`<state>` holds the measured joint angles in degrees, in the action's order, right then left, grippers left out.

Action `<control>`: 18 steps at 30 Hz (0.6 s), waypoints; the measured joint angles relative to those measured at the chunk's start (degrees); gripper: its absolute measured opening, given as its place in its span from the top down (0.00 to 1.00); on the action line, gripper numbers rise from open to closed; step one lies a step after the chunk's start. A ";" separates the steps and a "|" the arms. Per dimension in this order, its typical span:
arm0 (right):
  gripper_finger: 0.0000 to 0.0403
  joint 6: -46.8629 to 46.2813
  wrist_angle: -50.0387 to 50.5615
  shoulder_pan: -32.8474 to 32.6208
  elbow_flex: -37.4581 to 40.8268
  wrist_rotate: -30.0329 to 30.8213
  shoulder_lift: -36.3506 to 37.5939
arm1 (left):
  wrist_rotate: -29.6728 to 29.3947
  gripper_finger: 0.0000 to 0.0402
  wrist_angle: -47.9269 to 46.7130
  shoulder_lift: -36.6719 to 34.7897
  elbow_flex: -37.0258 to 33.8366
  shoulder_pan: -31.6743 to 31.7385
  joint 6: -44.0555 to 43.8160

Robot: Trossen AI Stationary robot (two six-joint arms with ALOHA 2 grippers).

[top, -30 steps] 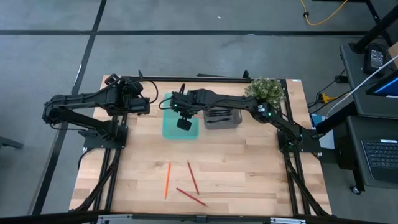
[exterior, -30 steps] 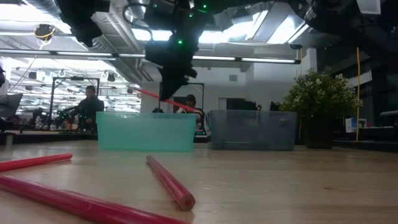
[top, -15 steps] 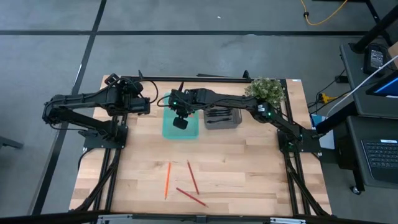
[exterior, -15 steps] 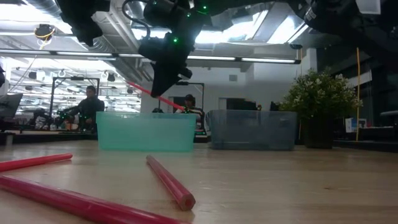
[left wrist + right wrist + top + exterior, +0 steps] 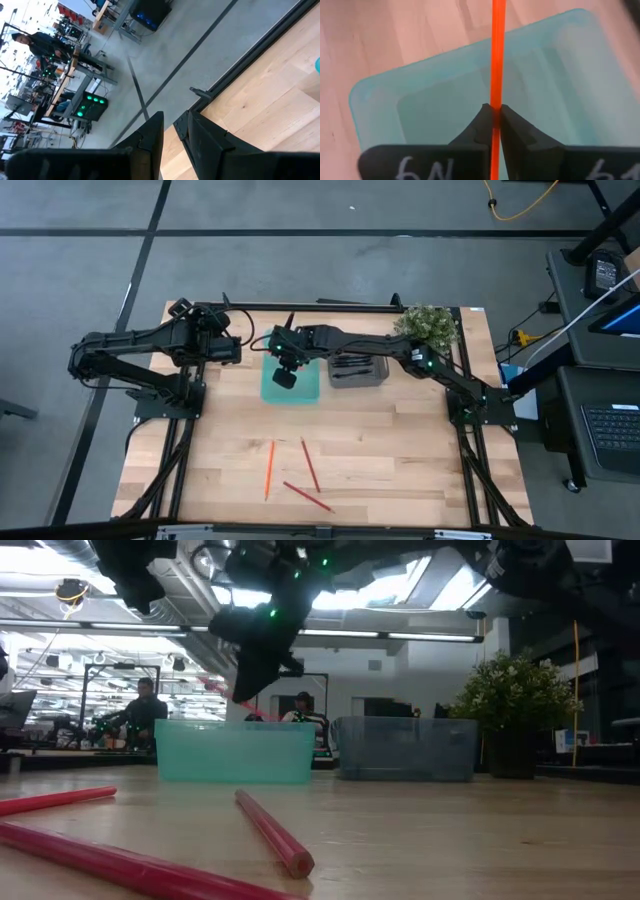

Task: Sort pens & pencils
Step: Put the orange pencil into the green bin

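right pincer, a dark two-finger pincer, is closed tight on a thin orange pencil and holds it above the translucent teal plastic bin. in the right wrist view the pencil crosses the bin from rim to rim, so it sits just over the opening, not yet inside. beside the pincer, toward the plant, stands the grey plastic bin with dark stick-shaped pens in it.

to do this step well, i judge the pencil should be lowered until it is below the teal rim, and turned along the longer side of the bin, before the fingers open; if it is let go across a rim it can tip out or roll on the wooden table.

well apart from the pincer, near the front edge, three more pencils lie on the wood: one orange and two dark red.

left pincer waits far to the side with a small gap between its fingers, holding nothing.
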<state>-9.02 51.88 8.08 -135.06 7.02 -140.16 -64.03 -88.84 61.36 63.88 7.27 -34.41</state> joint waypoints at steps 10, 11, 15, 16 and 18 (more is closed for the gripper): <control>0.94 -1.12 0.68 0.50 0.11 -1.02 -3.23 | 0.09 0.79 0.00 0.00 0.00 0.00 -0.02; 0.94 -1.22 0.69 0.61 0.11 -1.02 -3.23 | 0.09 0.79 0.00 0.00 0.00 -0.01 -0.02; 0.94 -1.95 1.88 1.08 0.07 -0.66 -3.12 | 0.07 0.79 0.00 0.00 0.00 0.00 0.02; 0.94 -2.45 2.27 1.20 0.07 -0.67 -3.12 | 0.09 0.79 0.00 0.00 0.00 0.00 0.02; 0.94 -2.75 2.44 1.33 0.07 -0.65 -3.12 | 0.07 0.79 0.00 0.00 0.00 0.00 0.02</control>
<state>-11.77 54.32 9.41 -135.00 6.37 -143.28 -63.96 -88.84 61.36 63.88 7.27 -34.39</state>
